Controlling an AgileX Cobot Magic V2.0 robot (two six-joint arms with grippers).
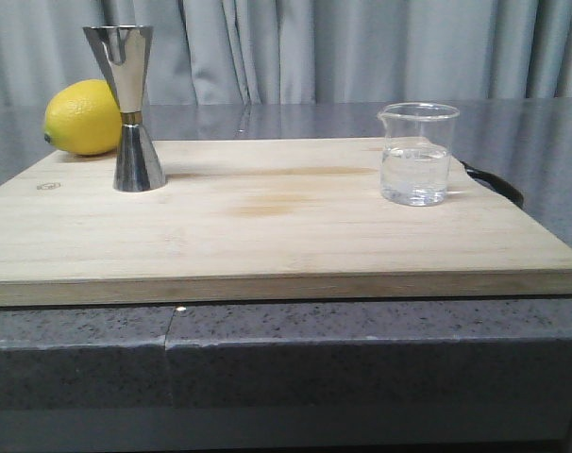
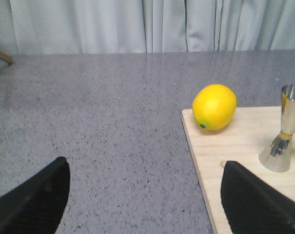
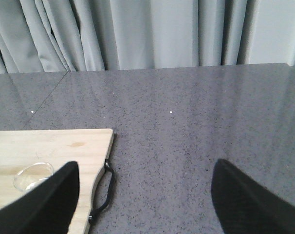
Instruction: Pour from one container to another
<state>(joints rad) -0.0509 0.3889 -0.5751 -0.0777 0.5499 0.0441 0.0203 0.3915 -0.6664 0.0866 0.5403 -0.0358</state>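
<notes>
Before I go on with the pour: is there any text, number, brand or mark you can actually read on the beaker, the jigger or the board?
No text can be read in any view.
Beaker: no measuring marks legible; only clear liquid shows.
Jigger: bare shiny steel, no engraving visible.
Cutting board: a small round stamp near its left edge, too faint to read.
Lemon: no sticker visible.

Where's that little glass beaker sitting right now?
In the front view the beaker stands on the right side of the wooden cutting board, far from the steel jigger and lemon at left.

Soft even light; faint shadows on board (image 1: 267, 226); glare on jigger (image 1: 130, 104); wrist views slightly blurred.
</notes>
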